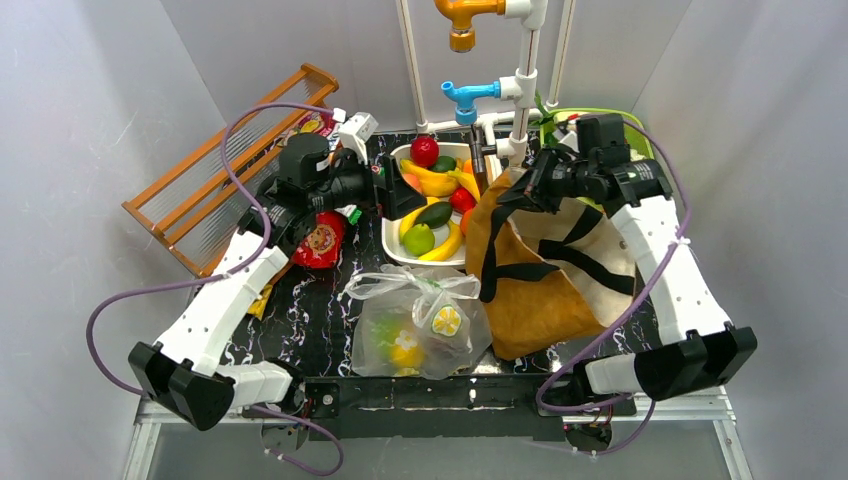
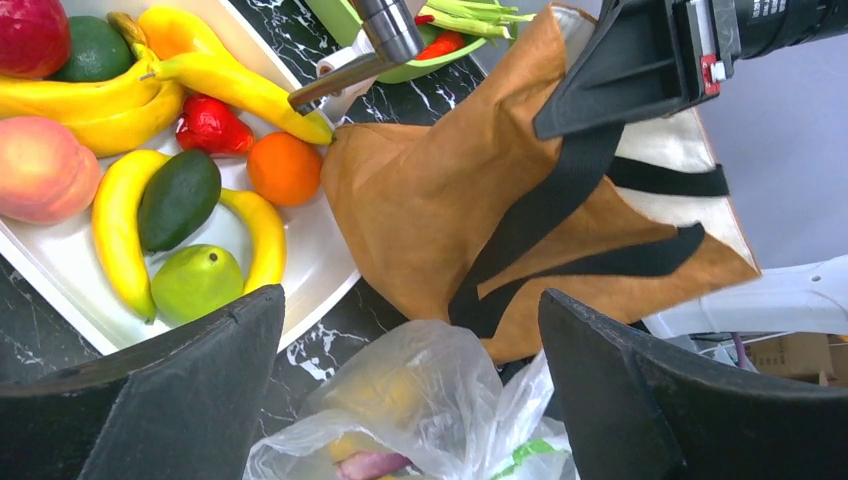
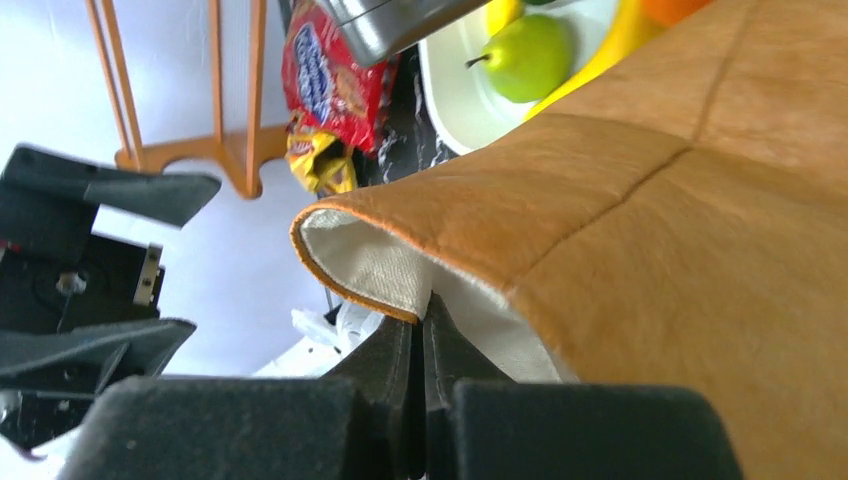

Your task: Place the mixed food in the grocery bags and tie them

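Note:
The tan cloth tote (image 1: 545,285) with black straps lies on its side at centre right, its mouth raised. My right gripper (image 1: 527,186) is shut on its rim; the right wrist view shows the fingers (image 3: 428,306) pinching the cream-lined edge of the tote (image 3: 650,200). The clear lemon-print plastic bag (image 1: 420,322) lies at front centre with fruit inside. My left gripper (image 1: 398,190) hovers open and empty by the white tray (image 1: 392,235). In the left wrist view it (image 2: 410,390) is above the plastic bag (image 2: 400,400), beside the tote (image 2: 450,190). Bananas (image 2: 118,240), avocado (image 2: 178,198), orange (image 2: 285,168) and a green pear (image 2: 197,283) lie in the tray.
A red snack packet (image 1: 322,240) lies left of the tray, a yellow one (image 3: 322,160) beside it. A wooden rack (image 1: 225,170) leans at back left. A green tray (image 1: 600,118) sits at back right. Toy faucet pipes (image 1: 520,80) and a metal spout (image 2: 370,50) stand behind the tray.

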Robot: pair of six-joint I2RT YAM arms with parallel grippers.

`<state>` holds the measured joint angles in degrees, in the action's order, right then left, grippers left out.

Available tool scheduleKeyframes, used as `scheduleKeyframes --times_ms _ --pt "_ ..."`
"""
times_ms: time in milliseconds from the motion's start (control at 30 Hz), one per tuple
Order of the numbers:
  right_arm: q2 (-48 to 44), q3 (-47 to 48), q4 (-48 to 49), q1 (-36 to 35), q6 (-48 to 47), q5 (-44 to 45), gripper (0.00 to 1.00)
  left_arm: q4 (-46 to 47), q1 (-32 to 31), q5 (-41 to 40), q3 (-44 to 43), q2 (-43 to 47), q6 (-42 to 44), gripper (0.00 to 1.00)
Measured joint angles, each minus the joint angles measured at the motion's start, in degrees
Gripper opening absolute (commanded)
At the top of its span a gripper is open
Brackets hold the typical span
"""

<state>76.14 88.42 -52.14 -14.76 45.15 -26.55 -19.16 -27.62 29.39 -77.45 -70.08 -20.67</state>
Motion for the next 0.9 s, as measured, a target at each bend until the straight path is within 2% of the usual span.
scheduleKeyframes --times_ms 300,633,900 --pt "7.02 5.07 1.22 -6.16 -4.07 -6.91 0.01 6.99 -2.01 -2.03 -1.38 -8.37 -2.03 0.98" --pt "8.61 7.41 -0.44 -7.45 -7.82 -10.99 0.01 10.97 -7.15 -6.05 -9.05 -19.41 -3.72 0.98" --pt "9.31 7.41 -1.29 -7.91 -9.33 -12.76 0.01 14.05 -8.2 -6.19 -12.72 -22.88 -6.03 0.94"
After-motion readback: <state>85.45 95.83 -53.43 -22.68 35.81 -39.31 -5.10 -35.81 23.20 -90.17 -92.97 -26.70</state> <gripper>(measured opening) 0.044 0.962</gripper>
